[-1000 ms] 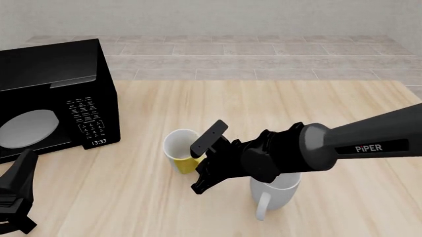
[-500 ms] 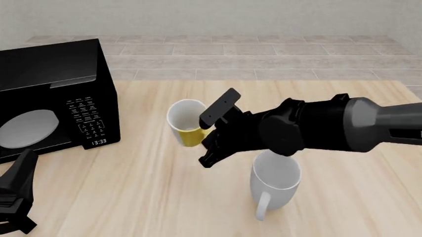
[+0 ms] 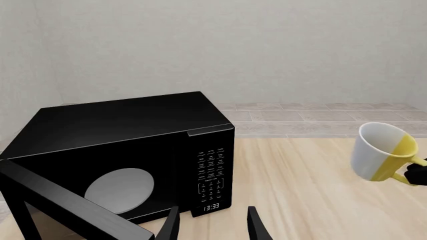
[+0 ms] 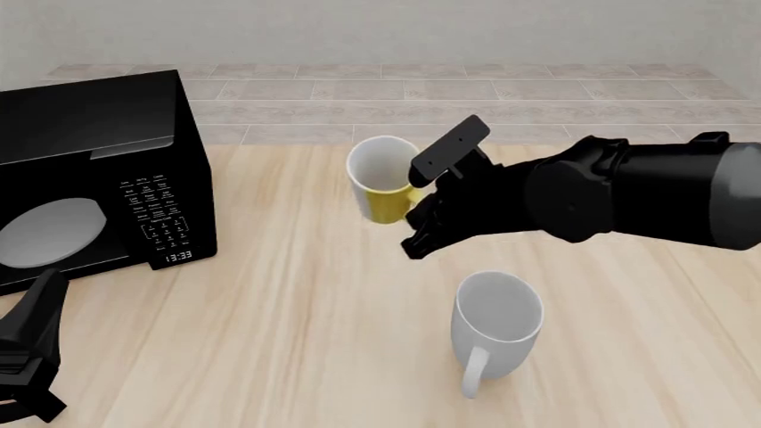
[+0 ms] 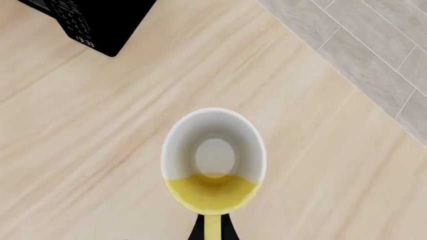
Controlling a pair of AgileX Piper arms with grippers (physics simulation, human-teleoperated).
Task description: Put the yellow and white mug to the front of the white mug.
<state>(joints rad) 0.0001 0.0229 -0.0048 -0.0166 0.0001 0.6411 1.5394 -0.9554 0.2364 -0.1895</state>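
The yellow and white mug (image 4: 383, 185) hangs tilted in the air above the table, its opening turned toward the front camera. My right gripper (image 4: 420, 203) is shut on its yellow handle. In the right wrist view the mug (image 5: 213, 160) faces open-side up, with the handle running down between the fingertips (image 5: 195, 234). It also shows at the edge of the left wrist view (image 3: 383, 151). The white mug (image 4: 497, 325) stands upright nearer the front camera, handle toward the front edge. My left gripper (image 4: 30, 357) rests low at the near left, open (image 3: 213, 229) and holding nothing.
A black microwave (image 4: 102, 169) with a keypad and round window stands at the left of the wooden table (image 4: 274, 339), and fills much of the left wrist view (image 3: 127, 150). A tiled floor (image 4: 476, 98) lies beyond the table's far edge.
The right gripper has lifted the yellow and white mug off the table and carried it up, farther away and to the right, now beyond the white mug. The left arm has stayed still.
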